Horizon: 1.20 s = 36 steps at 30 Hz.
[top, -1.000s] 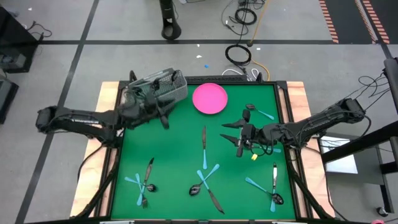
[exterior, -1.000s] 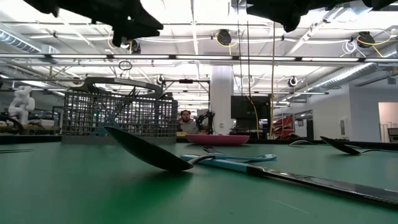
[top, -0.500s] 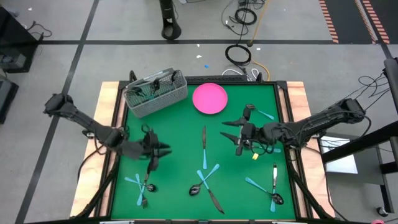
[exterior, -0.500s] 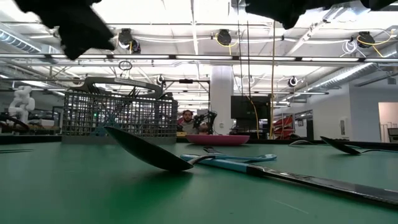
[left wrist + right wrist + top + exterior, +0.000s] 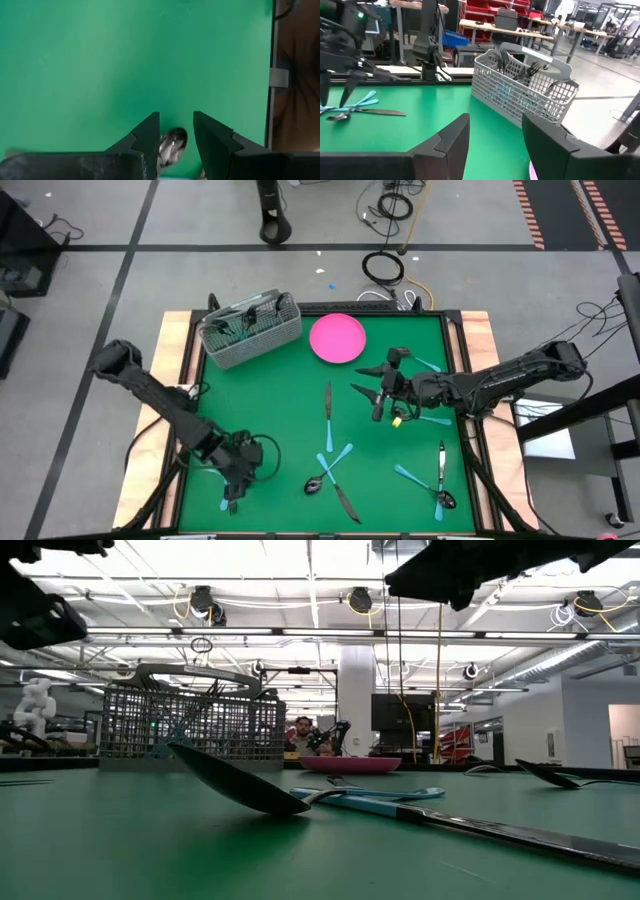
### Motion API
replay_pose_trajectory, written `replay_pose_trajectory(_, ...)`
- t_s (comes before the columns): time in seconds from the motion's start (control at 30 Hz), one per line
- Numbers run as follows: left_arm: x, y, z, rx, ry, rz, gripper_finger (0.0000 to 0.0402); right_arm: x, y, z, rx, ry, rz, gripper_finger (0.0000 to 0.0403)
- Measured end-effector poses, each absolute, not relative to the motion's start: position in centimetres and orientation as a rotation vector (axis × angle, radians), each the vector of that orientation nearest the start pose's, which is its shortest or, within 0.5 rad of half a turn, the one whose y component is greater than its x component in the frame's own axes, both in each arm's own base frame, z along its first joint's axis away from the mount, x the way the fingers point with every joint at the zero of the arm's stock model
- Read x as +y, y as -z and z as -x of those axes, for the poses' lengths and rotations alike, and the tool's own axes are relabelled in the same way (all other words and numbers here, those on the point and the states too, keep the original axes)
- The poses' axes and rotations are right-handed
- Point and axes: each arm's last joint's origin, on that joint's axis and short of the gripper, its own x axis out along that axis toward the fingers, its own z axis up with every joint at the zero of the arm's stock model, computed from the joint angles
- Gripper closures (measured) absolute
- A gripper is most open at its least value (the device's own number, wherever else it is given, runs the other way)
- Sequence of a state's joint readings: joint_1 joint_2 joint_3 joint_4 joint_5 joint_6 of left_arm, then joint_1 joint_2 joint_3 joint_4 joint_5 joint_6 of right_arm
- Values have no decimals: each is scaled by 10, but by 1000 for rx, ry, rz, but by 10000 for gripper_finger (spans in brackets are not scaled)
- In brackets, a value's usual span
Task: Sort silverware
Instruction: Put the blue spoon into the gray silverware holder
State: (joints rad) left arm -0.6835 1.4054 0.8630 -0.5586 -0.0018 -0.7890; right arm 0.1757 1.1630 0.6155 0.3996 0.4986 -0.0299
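Over the last second the left gripper (image 5: 238,480) swung away from the grey wire basket (image 5: 250,330) at the back left corner and came down to the front left of the green table (image 5: 280,400), where it now sits low over a small bunch of silverware (image 5: 231,488). Its 2 fingers (image 5: 148,136) stand apart with nothing held, and the bowl of a metal spoon (image 5: 171,145) lies right between them. The right gripper (image 5: 381,398) has only slid a little and hangs above the table on the right side, near the pink plate (image 5: 337,338); its jaws are open and empty too. Some forks and other pieces (image 5: 525,67) already stand in the basket, so part of the job looks done. A lot is left on the table, though. A dark knife (image 5: 327,402) lies in the middle, and in front of it a spoon crosses some blue-handled pieces (image 5: 330,463), with 1 more knife (image 5: 345,502) just beside them. More blue-handled pieces (image 5: 425,485) lie at the front right, and a spoon and a blue piece (image 5: 415,360) rest at the back right, close to the right arm. I think the task is less than half done, and the next piece to go is likely the spoon under the left gripper. Beyond the table, a person (image 5: 297,736) sits far off in the room.
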Motion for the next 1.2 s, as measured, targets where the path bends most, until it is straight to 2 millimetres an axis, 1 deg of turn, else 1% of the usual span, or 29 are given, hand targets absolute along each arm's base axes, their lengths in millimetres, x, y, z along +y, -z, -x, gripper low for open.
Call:
replay_pose_trajectory(0.13,-164,-201,-192,1328,129,303,281,29,-249,-250,178,326,81,232)
replay_pose_trajectory(0.27,-162,-197,-176,1496,138,240,281,29,-248,-251,181,326,81,232)
replay_pose_trajectory(0.33,-162,-197,-171,1536,146,228,281,29,-248,-251,180,325,80,232)
replay_pose_trajectory(0.4,-165,-197,-168,1546,161,215,281,30,-247,-250,190,309,68,232)
replay_pose_trajectory(0.43,-166,-196,-167,1546,168,209,281,31,-246,-250,210,269,64,232)
replay_pose_trajectory(0.53,-170,-196,-163,1547,184,191,281,34,-237,-249,357,128,43,232)
replay_pose_trajectory(0.6,-172,-196,-162,1534,194,183,281,35,-236,-254,450,132,25,232)
replay_pose_trajectory(0.67,-176,-197,-162,1488,198,175,281,35,-237,-261,493,164,22,232)
replay_pose_trajectory(0.77,-182,-194,-164,1447,221,158,281,39,-234,-275,518,156,39,232)
replay_pose_trajectory(0.9,-187,-185,-164,1483,204,120,281,46,-234,-290,522,135,69,232)
replay_pose_trajectory(1.0,-190,-176,-164,1500,202,83,281,49,-231,-295,536,128,76,232)
replay_pose_trajectory(1.2,-194,-160,-168,1539,167,48,281,50,-231,-295,537,124,78,232)
